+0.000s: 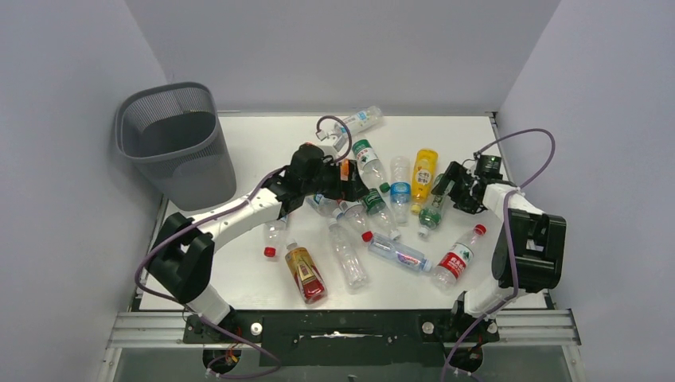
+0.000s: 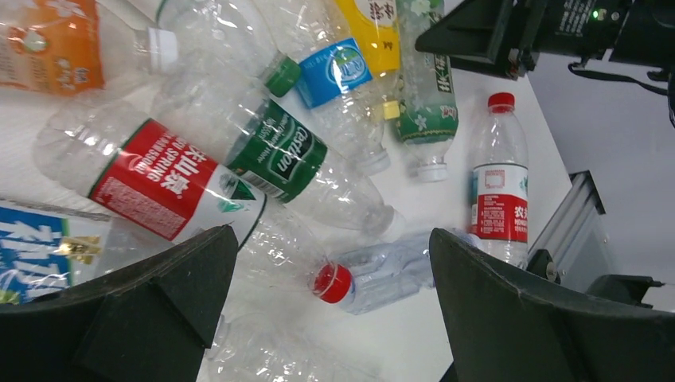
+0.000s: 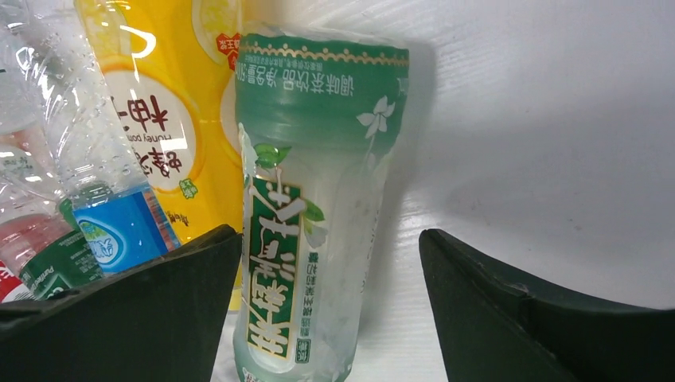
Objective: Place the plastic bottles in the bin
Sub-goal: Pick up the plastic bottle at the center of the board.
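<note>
Several plastic bottles lie scattered across the white table [image 1: 255,278]. The dark mesh bin [image 1: 171,139] stands at the back left. My left gripper [image 1: 357,191] hovers open over the middle pile. Between its fingers, lower down, lies a clear red-capped bottle [image 2: 374,274], untouched by my left gripper [image 2: 332,239]. My right gripper [image 1: 446,189] is open around a green-labelled bottle [image 1: 434,208]. In the right wrist view this bottle [image 3: 318,199] lies close to the left finger of my right gripper [image 3: 330,235], with a gap to the right finger. A yellow bottle [image 3: 159,103] lies beside it.
Grey walls close in the table on the left, back and right. A red-labelled bottle [image 1: 458,259] lies near the right arm's base and an amber one [image 1: 306,272] near the front. Purple cables [image 1: 521,135] loop above both arms.
</note>
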You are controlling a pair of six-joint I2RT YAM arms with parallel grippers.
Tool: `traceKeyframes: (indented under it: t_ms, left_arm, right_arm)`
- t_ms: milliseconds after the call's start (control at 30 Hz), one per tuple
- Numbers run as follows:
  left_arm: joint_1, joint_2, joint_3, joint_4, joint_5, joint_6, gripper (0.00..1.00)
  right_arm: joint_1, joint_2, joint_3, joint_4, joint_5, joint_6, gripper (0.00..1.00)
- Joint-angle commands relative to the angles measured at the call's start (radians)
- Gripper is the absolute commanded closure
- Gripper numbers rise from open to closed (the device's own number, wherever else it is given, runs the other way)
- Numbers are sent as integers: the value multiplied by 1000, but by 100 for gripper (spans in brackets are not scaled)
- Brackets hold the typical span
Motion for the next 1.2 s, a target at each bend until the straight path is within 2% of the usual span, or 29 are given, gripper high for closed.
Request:
traceKeyframes:
  t_ms: [0,200,333,433,600,933,1033,1167]
  left_arm:
    - [-40,33,75,70,88,-20,7]
    - [-96,85,138,18,83,17,7]
    - [-134,124,216,-52,56,45,7]
    - [-149,124,217,-34,78,48,7]
    - [-157,79,107,192,175,3,7]
    - [-187,146,127,294,229,-74,7]
    - [-192,187,159,294,269,-100,7]
    - [-221,202,177,293,231,-78,7]
  right_arm:
    - [17,26,49,58,15,-22,18]
    - [18,33,36,76,9,-38,40]
    - [18,-2,31,62,10,-40,47]
    - [18,-52,32,41,7,-37,51]
    - [20,-160,47,-28,3,-49,52]
    - [41,-330,84,-113,-108,-64,52]
    - [69,-362,90,-107,-148,-45,52]
    - [144,-383,106,-104,-167,-21,52]
